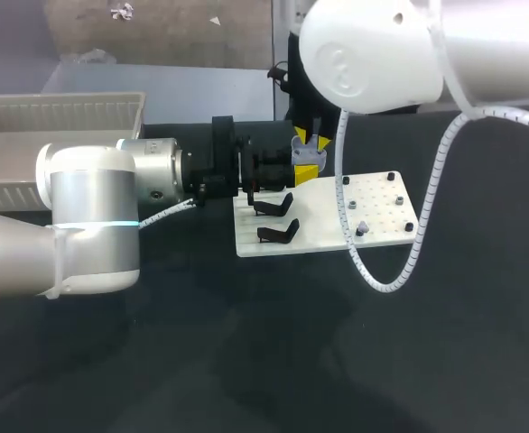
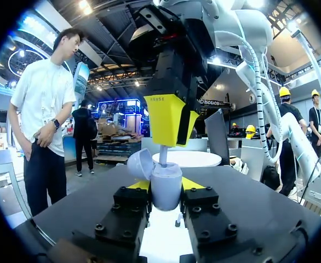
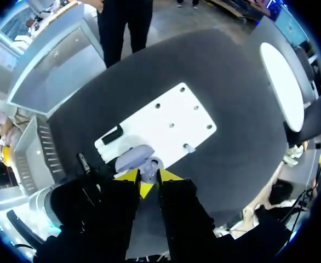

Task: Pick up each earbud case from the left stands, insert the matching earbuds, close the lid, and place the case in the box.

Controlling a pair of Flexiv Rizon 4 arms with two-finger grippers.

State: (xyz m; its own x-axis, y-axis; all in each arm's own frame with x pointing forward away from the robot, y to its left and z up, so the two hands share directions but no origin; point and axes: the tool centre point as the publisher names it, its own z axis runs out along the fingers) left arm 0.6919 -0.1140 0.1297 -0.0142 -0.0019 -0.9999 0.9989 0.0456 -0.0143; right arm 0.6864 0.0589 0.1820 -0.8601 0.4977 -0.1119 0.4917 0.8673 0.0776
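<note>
Lavender-grey earbud case (image 2: 166, 190) stands upright, mouth upward, lid (image 2: 140, 164) tipped back, clenched in the left pincer (image 2: 167, 185). Directly above, the right pincer (image 2: 167, 137) pinches a lavender-grey earbud (image 2: 163, 156), stem vertical.

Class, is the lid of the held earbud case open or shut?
Open: the lid tilts back off the earbud case in the left end effector, and the right end effector holds an earbud at its opening.

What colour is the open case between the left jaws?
Pale blue-grey case; clearest in left wrist view.
</note>
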